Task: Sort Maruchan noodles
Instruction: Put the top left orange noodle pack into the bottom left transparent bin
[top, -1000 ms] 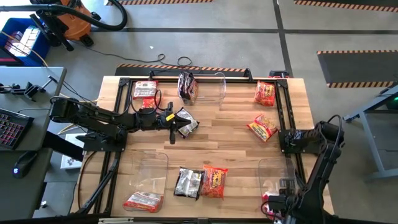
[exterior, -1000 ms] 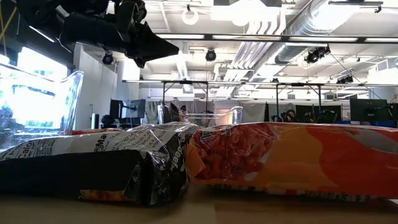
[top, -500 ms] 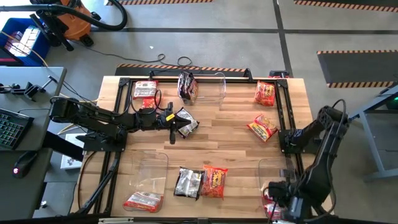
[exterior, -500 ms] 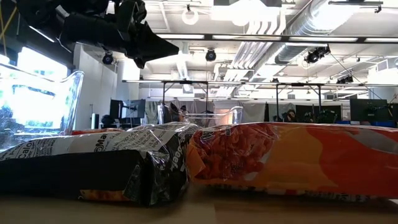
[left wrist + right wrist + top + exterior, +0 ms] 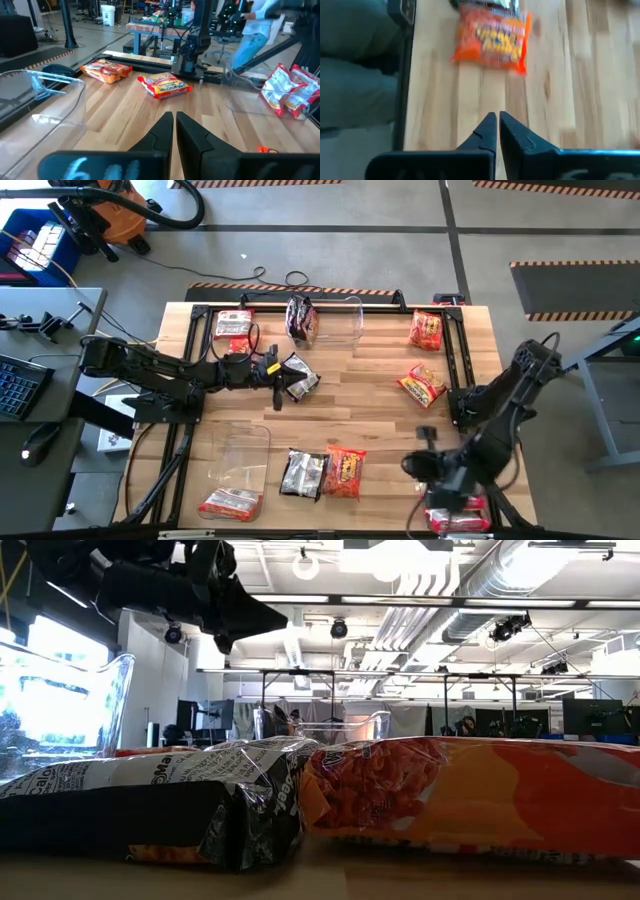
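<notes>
Both sets of jaws are pressed together with nothing between them. From above, the right gripper (image 5: 415, 464) sits low at about five o'clock on the table (image 5: 380, 385), and its wrist camera shows the closed fingertips (image 5: 496, 131) pointing over bare wood toward an orange packet (image 5: 491, 42). The left gripper (image 5: 277, 383) reaches in from nine o'clock toward the table's middle, hovering at the edge of a dark packet (image 5: 300, 374); its own fingers (image 5: 173, 131) meet above the planks.

Maruchan noodles lie scattered. At six o'clock a dark packet (image 5: 303, 474) and an orange one (image 5: 344, 471) lie side by side, touching; the table-level camera sees the same pair close up, dark (image 5: 150, 805) beside orange (image 5: 470, 795). At one to two o'clock, two orange packets lie apart, one near the corner (image 5: 426, 329) and one nearer centre (image 5: 422, 385). At eleven o'clock a red-and-white packet (image 5: 232, 324) lies by the frame, and another dark packet (image 5: 301, 318) stands in a clear bin (image 5: 342, 320) at twelve. A clear bin (image 5: 240, 460) at seven o'clock holds a red-and-white packet (image 5: 228, 503). Another red-and-white packet (image 5: 459, 518) lies at the five o'clock corner.
</notes>
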Controlling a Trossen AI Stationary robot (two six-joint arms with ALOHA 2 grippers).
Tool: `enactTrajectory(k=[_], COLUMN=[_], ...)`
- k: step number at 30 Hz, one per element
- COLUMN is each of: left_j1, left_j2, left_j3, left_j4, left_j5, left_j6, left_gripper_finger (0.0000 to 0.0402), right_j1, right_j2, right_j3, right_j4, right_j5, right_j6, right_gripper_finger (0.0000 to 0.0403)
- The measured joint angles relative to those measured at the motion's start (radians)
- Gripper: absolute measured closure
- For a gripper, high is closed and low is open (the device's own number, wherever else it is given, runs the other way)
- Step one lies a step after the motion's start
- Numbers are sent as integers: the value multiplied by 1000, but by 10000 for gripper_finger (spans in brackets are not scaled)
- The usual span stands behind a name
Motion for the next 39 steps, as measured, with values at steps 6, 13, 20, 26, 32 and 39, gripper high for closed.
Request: enactTrajectory(k=[6,13,20,26,32,39], left_j1=[47,121,133,134,134,134], left_j2=[-72,-272,-473,-493,-402,-284], left_j3=[0,0,47,112,113,113], left_j4=[-111,-430,-964,-1384,-1591,-1647], left_j5=[1,-3,-86,-158,-157,-187], left_j6=[-9,-138,-250,-447,-566,-639], left_gripper_finger=[390,388,340,280,248,243], right_j1=[-164,-441,-666,-810,-909,-984], right_j2=[-136,-260,-299,-299,-298,-298], right_j3=[-430,-729,-752,-751,-751,-751], right_j4=[644,1170,1225,1218,1215,1215], right_j5=[-101,-222,-340,-452,-524,-601], right_j6=[-227,-550,-777,-843,-900,-916], right_gripper_finger=[402,403,403,403,403,403])
